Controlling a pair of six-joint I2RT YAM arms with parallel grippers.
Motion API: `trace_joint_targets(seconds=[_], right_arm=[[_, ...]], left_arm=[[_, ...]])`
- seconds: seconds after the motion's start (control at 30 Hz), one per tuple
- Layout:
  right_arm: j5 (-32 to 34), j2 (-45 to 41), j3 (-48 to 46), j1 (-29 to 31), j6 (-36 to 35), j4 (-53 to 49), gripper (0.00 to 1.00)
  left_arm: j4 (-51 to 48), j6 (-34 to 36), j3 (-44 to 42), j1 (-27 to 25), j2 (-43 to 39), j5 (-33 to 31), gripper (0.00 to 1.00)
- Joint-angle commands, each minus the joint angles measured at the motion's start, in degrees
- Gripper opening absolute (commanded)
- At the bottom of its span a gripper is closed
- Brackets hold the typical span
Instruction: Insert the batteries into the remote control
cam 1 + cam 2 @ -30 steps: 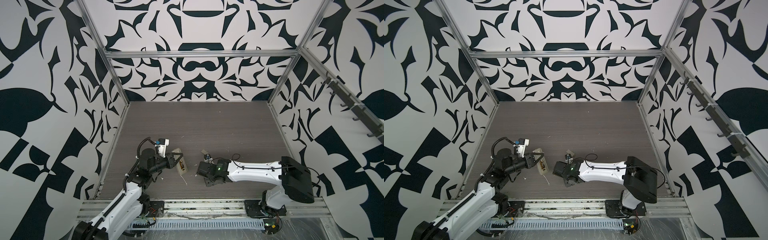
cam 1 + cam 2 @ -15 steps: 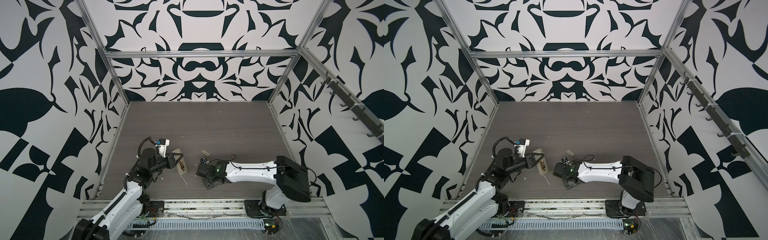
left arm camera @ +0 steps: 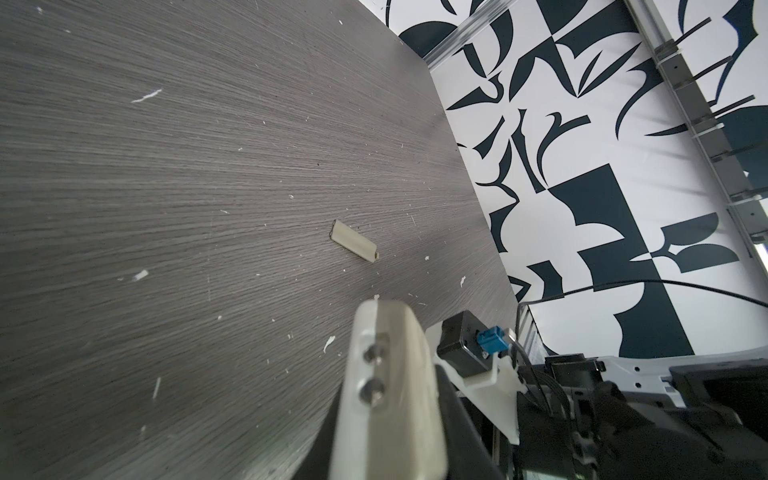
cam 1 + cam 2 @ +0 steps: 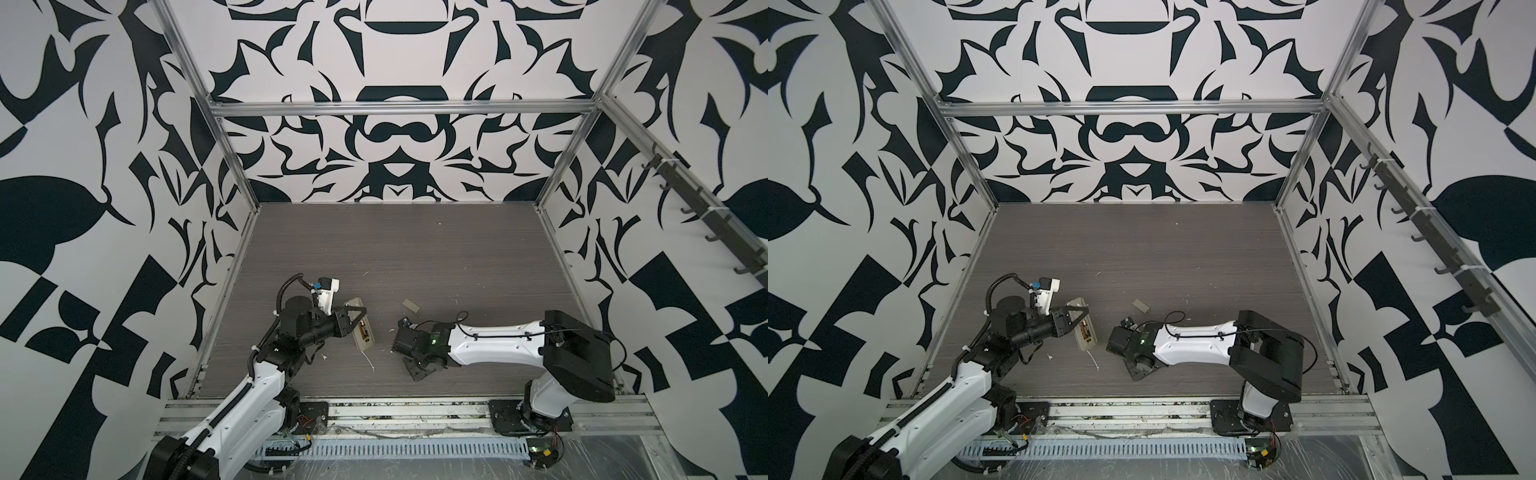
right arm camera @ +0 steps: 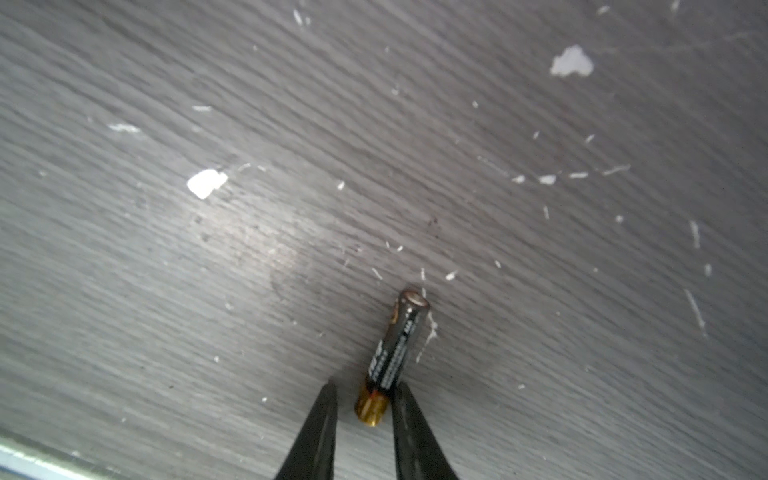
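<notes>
1. In both top views, the remote control is gripped by the closed left gripper above the table.
2. In the left wrist view, the clamped remote control's end is seen close up, and a beige cover lies on the table beyond it.
3. In the right wrist view, a battery lies on the table. Its gold end is straddled by the right gripper, whose jaws are narrowly parted. One finger touches it and a gap is left at the other.

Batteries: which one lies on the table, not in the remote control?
The battery between the right gripper's fingertips lies on the table; the other battery sits inside the remote control's open back.
</notes>
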Motion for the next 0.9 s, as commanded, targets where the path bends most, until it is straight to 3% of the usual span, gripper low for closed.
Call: trace_joint_targets(seconds=[0.0,0.3,0.87], right_arm=[[-0.1,-0.4,-1.2,-0.3,-0.9,0.8,0.25],[0.2,-0.3,-1.4,-0.5,-1.2,0.3,0.13],[0.0,-2.4,-2.4,-0.5,-2.9,2.1,0.02]], left_arm=[[1.4,0.1,0.1,-0.1,0.0,0.5,0.00],[1.3,0.0,0.1,-0.1,-0.1,0.5,0.00],[1.9,-1.1,0.0,-0.1,0.1,0.6,0.00]])
